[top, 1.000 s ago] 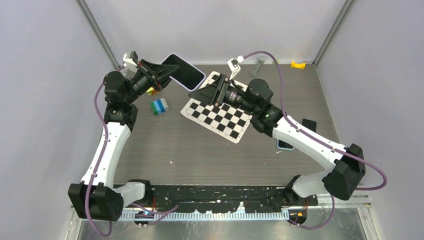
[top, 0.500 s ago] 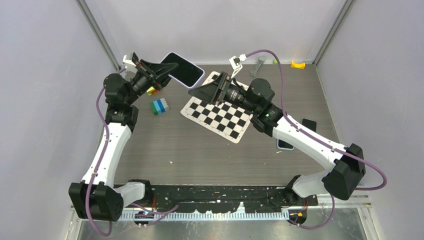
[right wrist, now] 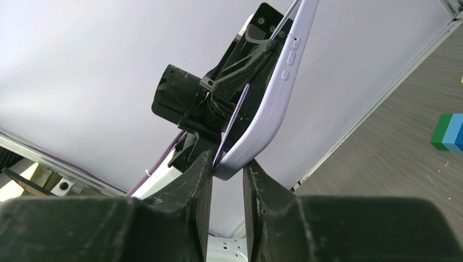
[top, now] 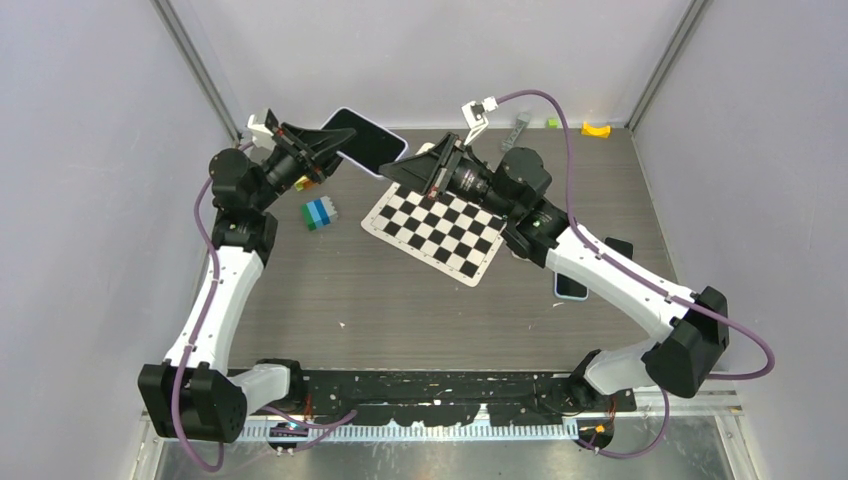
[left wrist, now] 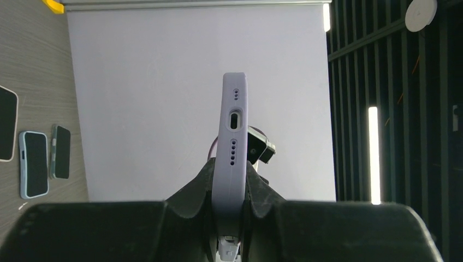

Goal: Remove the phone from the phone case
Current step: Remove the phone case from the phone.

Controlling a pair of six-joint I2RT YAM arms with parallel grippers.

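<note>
Left gripper [top: 330, 150] is clamping the phone case [left wrist: 233, 136] at its port end, aloft over the back-left of the table [top: 400, 300]. Phone [top: 365, 140] is sitting fully inside, screen up, long axis running rightward toward the right gripper [right wrist: 228, 164], which is pinching the far corner narrowly. Removal not yet done.

Robotics lab test cell: two arms [top: 215, 300] bolted along the near edge of a grey wood-grain table [top: 400, 300]; pale panels [top: 90, 200] on metal posts [top: 195, 60] box it in; a checkerboard sheet [top: 435, 232] lies far centre; coloured blocks [top: 320, 213] sit left of it; spare phones [left wrist: 34, 164] lie right.
</note>
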